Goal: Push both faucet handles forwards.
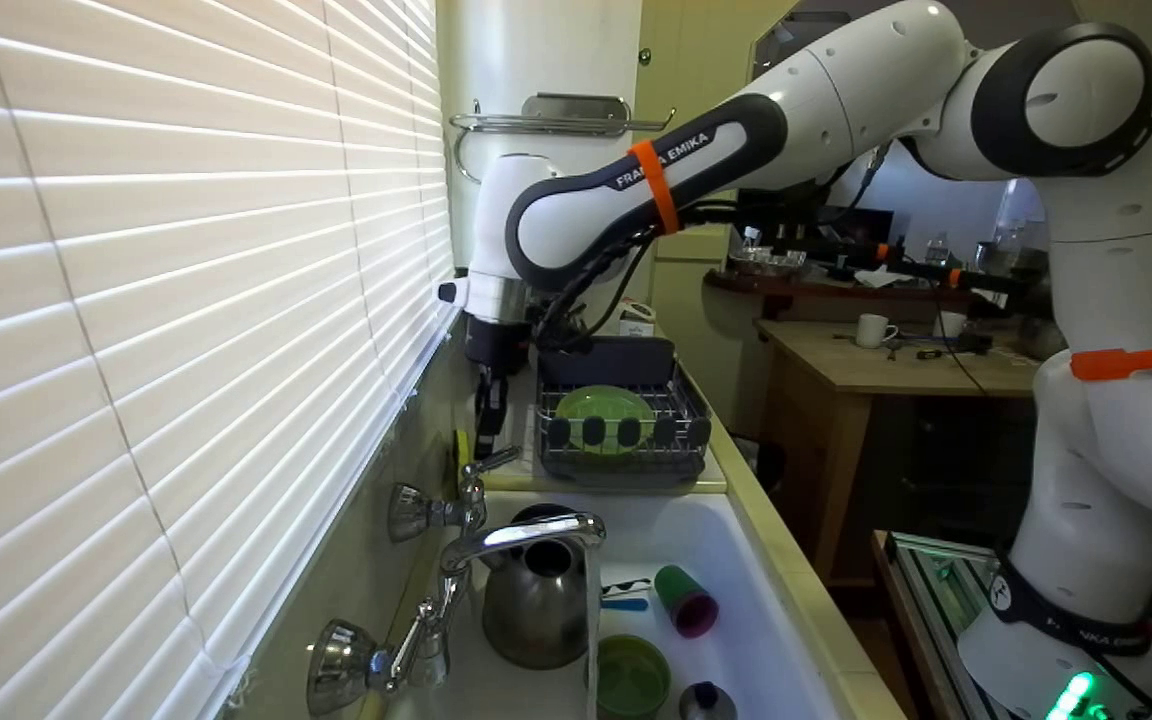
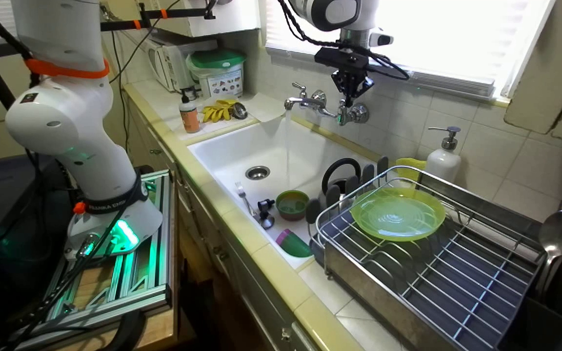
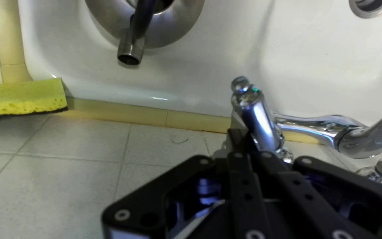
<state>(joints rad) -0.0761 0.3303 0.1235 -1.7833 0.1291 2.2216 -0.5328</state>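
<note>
Lower centre, wrist view: gripper, tips together, sits beside faucet handle; likely push setup, next needs forward nudge.

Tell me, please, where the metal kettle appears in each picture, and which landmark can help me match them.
In an exterior view: the kettle is low, slightly left of centre, in the sink.
In an exterior view: the kettle is right of centre, partly hidden by the drying rack.
In the wrist view: the kettle is left of centre, cut off by the top edge.
Shared landmark: the faucet spout, in all three views.
</note>
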